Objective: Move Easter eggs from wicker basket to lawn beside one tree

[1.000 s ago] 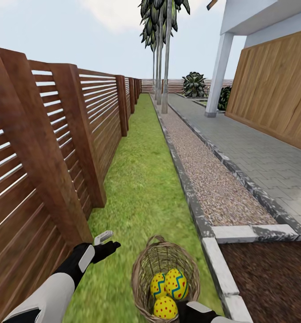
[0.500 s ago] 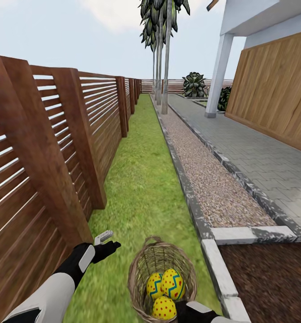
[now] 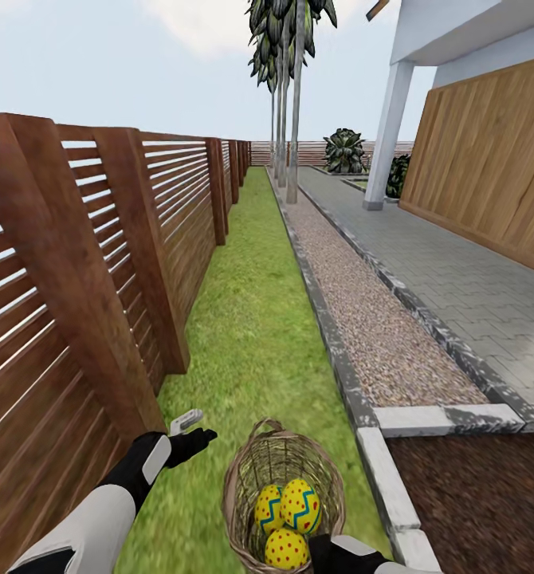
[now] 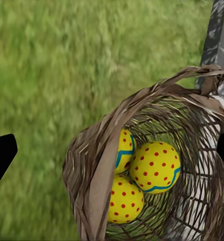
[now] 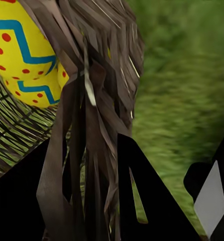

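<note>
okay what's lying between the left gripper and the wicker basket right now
Nothing but bare lawn: in the head view, a short strip of grass separates the left gripper from the wicker basket holding the three Easter eggs.

3 eggs lie in the basket held above the lawn, between fence and kerb.
</note>
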You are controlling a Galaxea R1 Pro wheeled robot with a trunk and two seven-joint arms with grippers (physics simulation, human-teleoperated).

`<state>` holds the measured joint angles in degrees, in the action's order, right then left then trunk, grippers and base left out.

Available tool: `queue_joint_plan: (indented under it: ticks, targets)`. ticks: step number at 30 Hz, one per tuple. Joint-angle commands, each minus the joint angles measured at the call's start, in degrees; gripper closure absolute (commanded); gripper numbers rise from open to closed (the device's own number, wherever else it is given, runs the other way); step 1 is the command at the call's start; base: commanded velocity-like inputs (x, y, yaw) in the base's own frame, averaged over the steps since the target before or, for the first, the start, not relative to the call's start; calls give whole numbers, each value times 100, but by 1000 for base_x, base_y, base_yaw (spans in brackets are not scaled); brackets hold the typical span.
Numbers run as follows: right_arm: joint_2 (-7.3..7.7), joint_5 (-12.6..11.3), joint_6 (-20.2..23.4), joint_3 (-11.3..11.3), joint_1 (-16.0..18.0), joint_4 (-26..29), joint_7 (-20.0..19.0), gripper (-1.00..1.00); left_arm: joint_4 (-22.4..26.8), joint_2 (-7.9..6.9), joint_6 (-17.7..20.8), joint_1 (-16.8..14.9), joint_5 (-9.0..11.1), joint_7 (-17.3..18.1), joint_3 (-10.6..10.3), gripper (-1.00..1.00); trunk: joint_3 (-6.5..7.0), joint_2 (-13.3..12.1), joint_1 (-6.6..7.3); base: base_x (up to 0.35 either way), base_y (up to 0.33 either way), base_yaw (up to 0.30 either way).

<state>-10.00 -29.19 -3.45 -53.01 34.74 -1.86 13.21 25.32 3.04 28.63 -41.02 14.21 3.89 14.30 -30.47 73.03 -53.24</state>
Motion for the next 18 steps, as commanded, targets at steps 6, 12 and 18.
queue_joint_plan:
  ticks: [6, 12, 18]
  targets:
    - [0, -43, -24, 10, 6, -8, 6, 100, 11, 2, 46, -3, 6, 15, 47, -100, 103, -239, 133, 0, 0, 0]
    - [0, -34, -27, 10, 6, -11, 1, 100, 76, 11, 46, -3, 11, 15, 55, -100, 211, -479, 264, 0, 0, 0]
    - [0, -34, -24, 10, 6, -11, 6, 100, 74, 13, 46, -3, 12, 15, 55, -100, 318, -720, 396, 157, 0, 0]
